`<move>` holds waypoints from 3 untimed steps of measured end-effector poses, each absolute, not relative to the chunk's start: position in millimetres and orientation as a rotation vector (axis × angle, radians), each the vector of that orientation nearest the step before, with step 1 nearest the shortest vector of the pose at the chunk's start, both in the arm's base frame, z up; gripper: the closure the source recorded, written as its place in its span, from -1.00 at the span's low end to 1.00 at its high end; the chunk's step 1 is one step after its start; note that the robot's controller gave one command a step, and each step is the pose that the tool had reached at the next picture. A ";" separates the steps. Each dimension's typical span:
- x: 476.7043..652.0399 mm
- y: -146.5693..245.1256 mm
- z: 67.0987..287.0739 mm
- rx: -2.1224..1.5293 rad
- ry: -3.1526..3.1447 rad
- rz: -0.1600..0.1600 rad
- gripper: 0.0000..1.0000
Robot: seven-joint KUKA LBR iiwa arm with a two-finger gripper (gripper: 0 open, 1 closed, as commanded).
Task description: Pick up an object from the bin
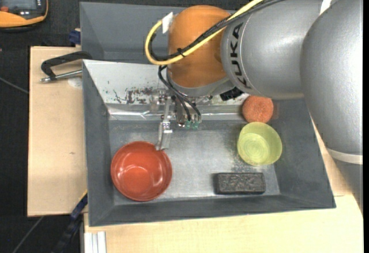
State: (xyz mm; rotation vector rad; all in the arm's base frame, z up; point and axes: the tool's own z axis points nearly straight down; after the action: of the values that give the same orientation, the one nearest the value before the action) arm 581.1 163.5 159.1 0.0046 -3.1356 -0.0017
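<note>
My gripper (163,136) hangs below the arm's orange cover, in the left-middle of the bin. Its tip comes down just above the far rim of a red bowl (141,171), which sits upright at the bin's front left. Nothing shows in the gripper. A dark grey rectangular block (240,183) lies flat at the front right.
A yellow-green cup (259,143) stands open side up at the right, with a rough orange ball (257,109) just behind it by the back wall. The arm reaches in from the right and covers the bin's back right. Bare floor lies between the bowl and the cup.
</note>
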 end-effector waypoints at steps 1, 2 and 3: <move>552.4 188.9 67.6 0.351 -3.111 -0.004 -1.00; 514.0 152.3 71.0 0.265 -3.118 -0.005 -1.00; 532.7 124.9 71.1 0.503 -3.095 -0.008 -1.00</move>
State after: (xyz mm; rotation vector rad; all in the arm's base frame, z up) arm 532.7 124.9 71.1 0.5035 -3.0952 -0.0083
